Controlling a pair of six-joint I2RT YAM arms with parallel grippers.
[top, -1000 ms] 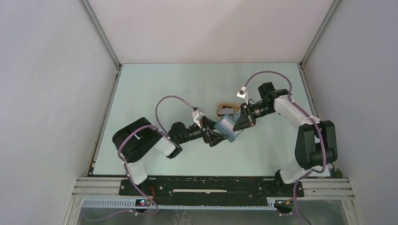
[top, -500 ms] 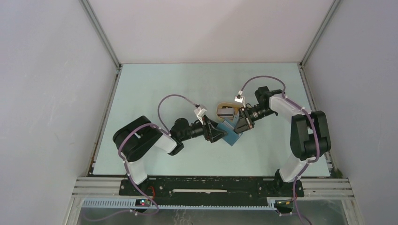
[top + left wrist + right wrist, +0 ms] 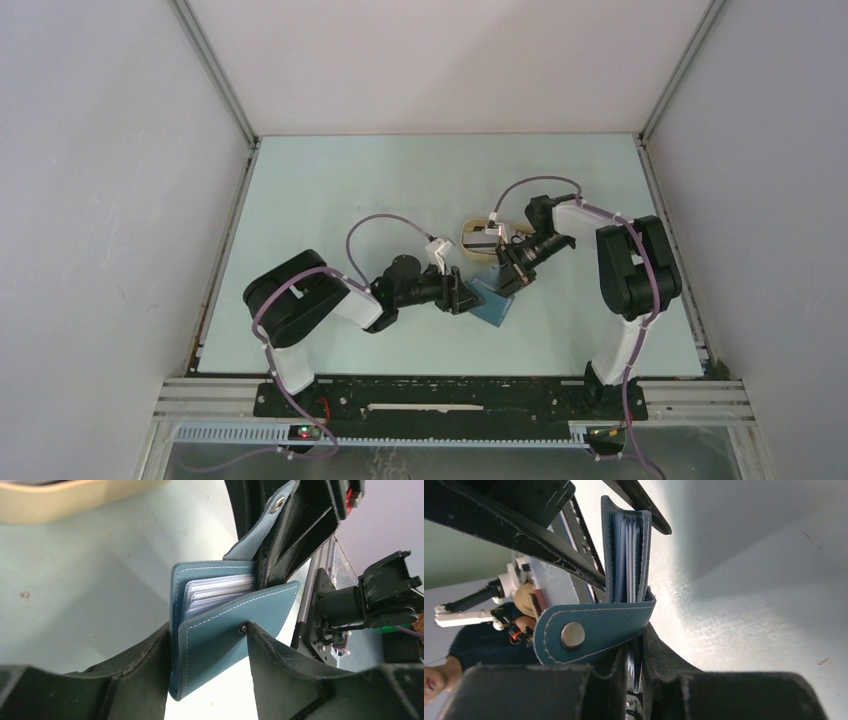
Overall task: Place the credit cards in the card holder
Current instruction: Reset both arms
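At the middle of the table (image 3: 350, 180), our right gripper (image 3: 634, 647) clenches the card holder (image 3: 225, 625) by one edge and our left gripper (image 3: 207, 630) clasps its covers, which are folded nearly shut.

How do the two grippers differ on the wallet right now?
Left gripper straddles the wallet, jaws wide; right gripper pinches one edge, jaws narrow. Left reaches in from the left; right from the far right. Both are at the wallet.
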